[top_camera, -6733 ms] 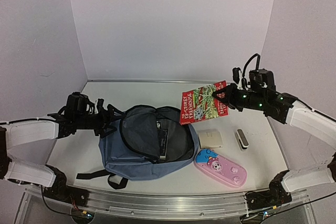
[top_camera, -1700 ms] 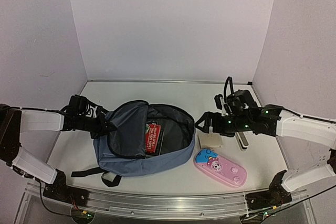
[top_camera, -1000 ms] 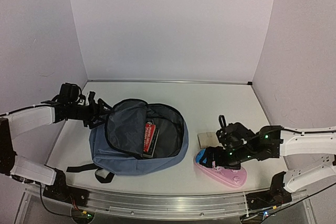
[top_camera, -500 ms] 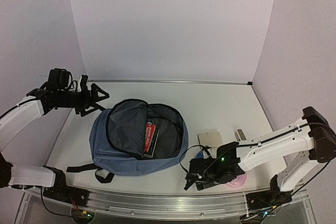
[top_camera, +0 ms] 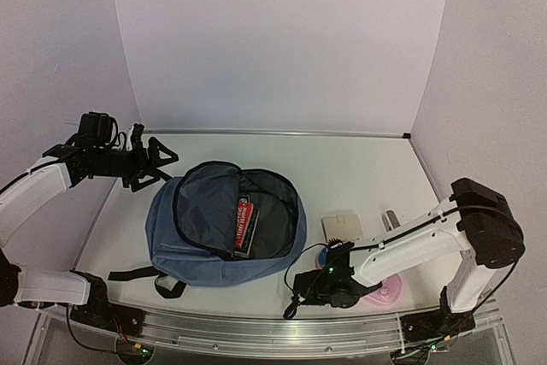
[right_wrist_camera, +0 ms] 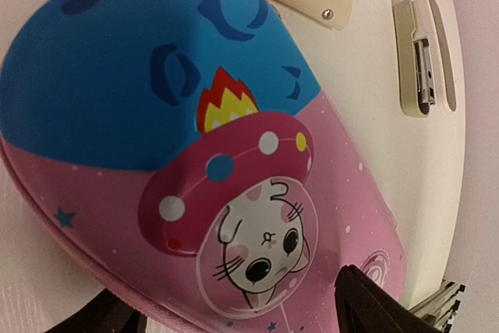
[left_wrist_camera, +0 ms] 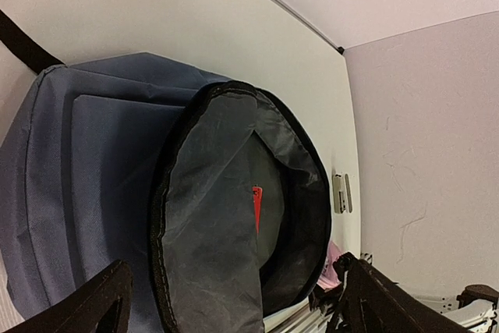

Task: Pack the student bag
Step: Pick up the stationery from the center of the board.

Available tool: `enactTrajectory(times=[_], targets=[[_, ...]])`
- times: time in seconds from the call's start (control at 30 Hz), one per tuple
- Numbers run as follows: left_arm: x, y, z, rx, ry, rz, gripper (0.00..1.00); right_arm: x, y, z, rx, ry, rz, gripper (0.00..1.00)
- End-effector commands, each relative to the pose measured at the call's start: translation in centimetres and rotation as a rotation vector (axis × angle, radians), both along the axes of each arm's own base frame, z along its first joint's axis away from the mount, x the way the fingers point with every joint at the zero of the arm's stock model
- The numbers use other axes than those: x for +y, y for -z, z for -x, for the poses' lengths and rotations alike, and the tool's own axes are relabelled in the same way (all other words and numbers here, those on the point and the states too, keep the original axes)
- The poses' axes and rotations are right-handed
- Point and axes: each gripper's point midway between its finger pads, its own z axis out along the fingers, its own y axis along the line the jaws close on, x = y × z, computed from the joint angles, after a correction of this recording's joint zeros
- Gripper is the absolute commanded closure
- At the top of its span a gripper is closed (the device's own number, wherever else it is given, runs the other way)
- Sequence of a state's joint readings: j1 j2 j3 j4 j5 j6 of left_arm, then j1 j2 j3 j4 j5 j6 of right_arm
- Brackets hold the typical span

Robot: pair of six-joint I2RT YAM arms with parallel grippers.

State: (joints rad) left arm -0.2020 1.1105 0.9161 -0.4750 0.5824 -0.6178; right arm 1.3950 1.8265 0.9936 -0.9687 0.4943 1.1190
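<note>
On the white table (top_camera: pixel 359 168), seen from above, the student bag (top_camera: pixel 226 228) lies left of centre, its slate-blue flap folded back and its mouth gaping, with a red-covered book (top_camera: pixel 245 224) already lying inside against the dark lining. Behind the bag's left shoulder the left gripper (top_camera: pixel 167 164) hangs in the air with its jaws spread wide, holding nothing and clear of the fabric. At the near right, the right gripper (top_camera: pixel 325 278) is low over a pink and blue pencil case (right_wrist_camera: pixel 234 154) printed with a cartoon cat. Its wrist camera shows the two fingers far apart, one at the near edge of the case, the other over its pink top. Whether the pads touch the case cannot be told, and nothing is lifted. A small cream box (top_camera: pixel 344 226) and a stapler (top_camera: pixel 389 218) lie just beyond the case. The step in hand looks like gripping the pencil case to carry it to the bag. To do it well, the fingers should close squarely across the case's narrow width, since its domed, smooth shell could squirt out of an off-centre pinch. The case should then be lifted clear of the bag's raised rim before it is lowered in beside the book.
</note>
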Motion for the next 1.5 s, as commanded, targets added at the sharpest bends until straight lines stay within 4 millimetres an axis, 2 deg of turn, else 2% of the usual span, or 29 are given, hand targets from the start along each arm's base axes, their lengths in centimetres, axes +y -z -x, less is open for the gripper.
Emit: enactTrajectory(times=[0.0,0.07,0.2,0.27,0.4,0.53,0.63,0.83,0.9,1.03,1.23,1.47], targets=[[0.0,-2.7,0.1,-0.068,0.011,0.014,0.04,-0.5,0.2,-0.6,-0.038,-0.012,0.074,0.29],[0.0,-2.7,0.1,-0.068,0.012,0.014,0.04,-0.6,0.3,-0.8,-0.046,-0.016,0.090,0.38],[-0.1,-2.6,0.1,-0.063,0.019,0.016,0.04,-0.3,0.4,-1.1,-0.063,-0.022,0.096,0.66],[-0.4,-2.6,0.2,-0.078,0.049,0.017,0.04,0.3,-0.1,-1.3,-0.077,-0.024,0.073,0.78],[-1.4,-2.6,1.1,-0.124,0.143,0.039,0.04,2.2,-2.2,-1.9,-0.112,-0.025,-0.022,1.00],[-2.0,-2.6,2.2,-0.145,0.207,0.067,0.00,4.5,-5.7,-2.7,-0.147,-0.024,-0.162,1.00],[-2.6,-3.4,3.2,-0.189,0.254,0.098,0.00,6.1,-8.7,-3.5,-0.156,-0.017,-0.304,1.00],[-4.3,-5.3,4.4,-0.236,0.291,0.169,0.00,8.3,-17.3,-5.7,-0.214,-0.050,-0.662,1.00],[-5.4,-5.3,4.5,-0.217,0.300,0.179,0.00,8.8,-20.4,-6.2,-0.261,-0.076,-0.761,1.00],[-8.8,-5.1,4.6,-0.147,0.322,0.194,0.00,9.2,-24.4,-7.0,-0.374,-0.185,-0.807,1.00],[-13.9,-7.0,4.9,-0.094,0.384,0.314,0.01,10.0,-26.8,-8.1,-0.508,-0.328,-0.764,1.00],[-17.4,-9.3,5.1,-0.082,0.405,0.416,0.01,12.4,-25.8,-8.5,-0.563,-0.428,-0.573,1.00]])
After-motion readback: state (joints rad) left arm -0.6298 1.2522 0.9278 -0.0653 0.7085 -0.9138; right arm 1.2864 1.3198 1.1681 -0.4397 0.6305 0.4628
